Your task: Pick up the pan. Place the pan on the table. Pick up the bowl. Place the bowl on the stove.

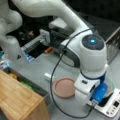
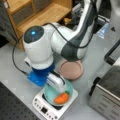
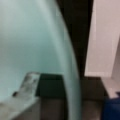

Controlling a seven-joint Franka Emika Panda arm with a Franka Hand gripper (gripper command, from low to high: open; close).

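Open grey table (image 2: 15,67) beside the stove (image 2: 53,107); toaster oven (image 2: 106,96) and pan (image 2: 71,69) close by.

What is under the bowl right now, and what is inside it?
The bowl sits on the stove, with the gripper at its rim. Inside lies an orange food piece. The bowl covers most of the stove's black top. The pan lies on the table.

Light wooden board (image 1: 18,96) fills a front view's bottom left; wooden shelf unit (image 2: 37,13) stands at a front view's top left. Silver toaster oven (image 2: 106,96) at right, dark backdrop behind.
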